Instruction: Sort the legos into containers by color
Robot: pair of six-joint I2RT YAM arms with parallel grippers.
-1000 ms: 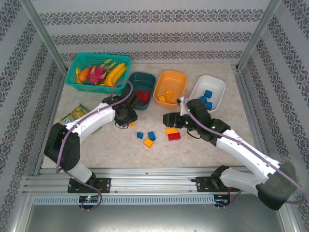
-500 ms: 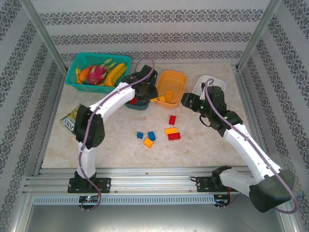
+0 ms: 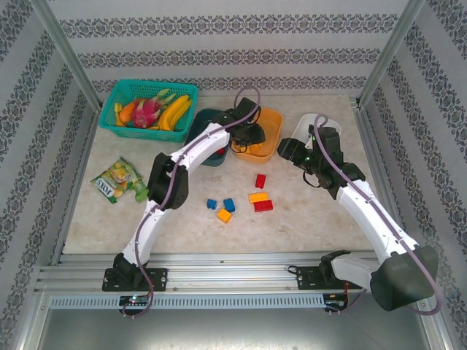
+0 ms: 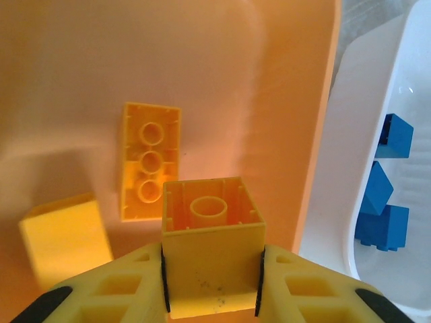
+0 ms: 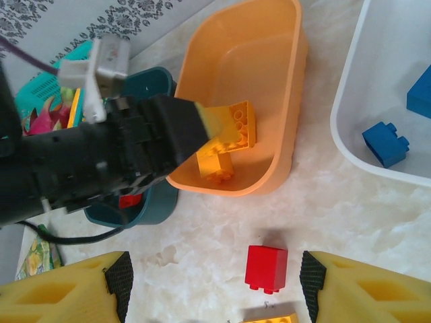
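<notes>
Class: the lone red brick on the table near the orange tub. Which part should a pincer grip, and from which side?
Grip the red brick across its two smooth opposite sides, coming straight down from above. It lies apart from the other bricks, studs seemingly pointing sideways, so those sides are free. The open right pincer faces it.

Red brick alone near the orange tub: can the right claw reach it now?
Probably yes: the right claw hangs open and empty near the red brick, which stands apart on bare table; the left claw is off over the orange tub.
</notes>
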